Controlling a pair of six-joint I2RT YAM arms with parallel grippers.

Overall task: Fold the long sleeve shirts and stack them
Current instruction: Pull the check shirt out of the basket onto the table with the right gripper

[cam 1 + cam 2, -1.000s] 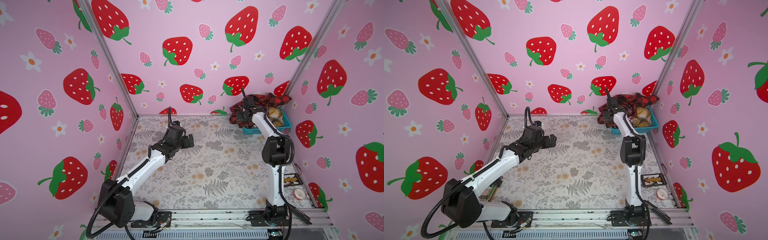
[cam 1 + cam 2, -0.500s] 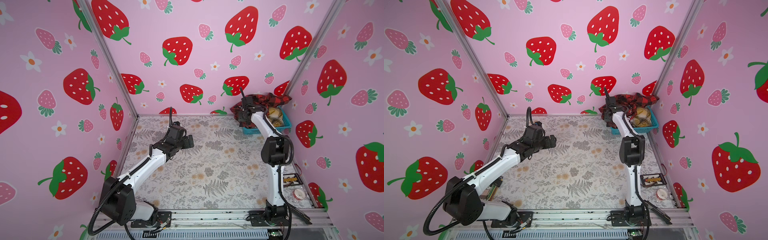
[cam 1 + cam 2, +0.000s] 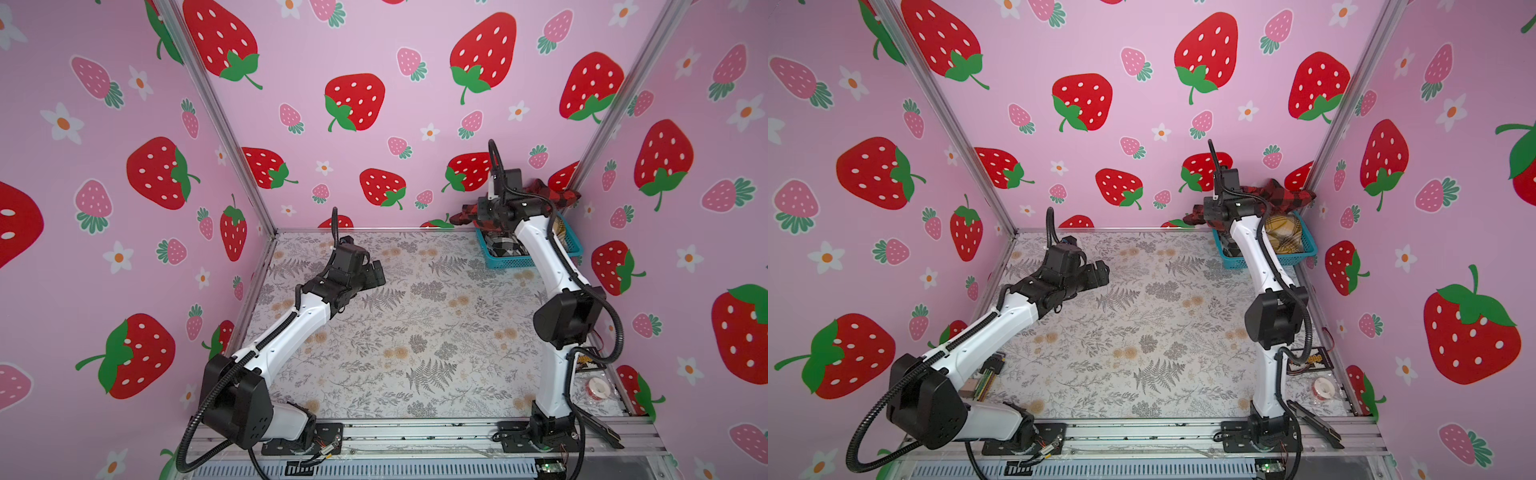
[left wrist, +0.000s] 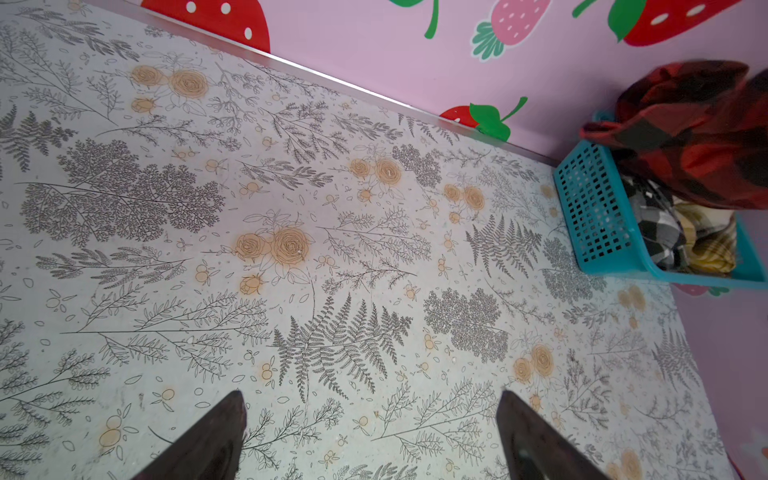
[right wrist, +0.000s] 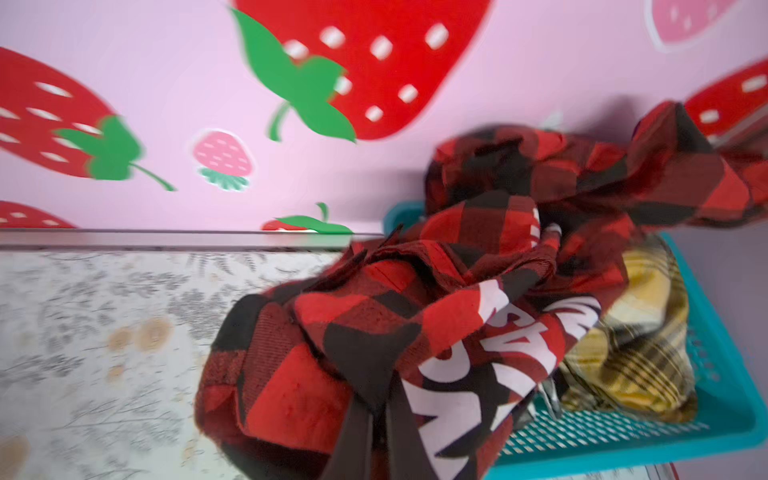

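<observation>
Red-and-black check shirt [image 5: 340, 332] sat bunched over the teal basket [image 5: 727, 374] at the far right corner of the table [image 3: 415, 332]. Both top views showed it [image 3: 555, 195] [image 3: 1285, 195] spread across the basket's back edge, with one end hanging out past the rim toward the middle of the far wall. White block letters on a black band were visible in the right wrist view.

Right gripper [image 5: 374, 415]: jaws clenched on a fold of the shirt, cloth pinched between the dark fingers [image 5: 353, 440]. Whether the whole shirt was clear of the basket could not be told.

Left gripper [image 4: 370, 395]: jaws spread wide, grasping nothing, over bare table. In both top views it [image 3: 376, 274] [image 3: 1100, 272] pointed toward the middle of the table, well apart from the basket.

Also in the basket: a yellow plaid shirt [image 5: 631, 353] under the red one, and a black-and-white check shirt [image 4: 656, 228] beside it.
</observation>
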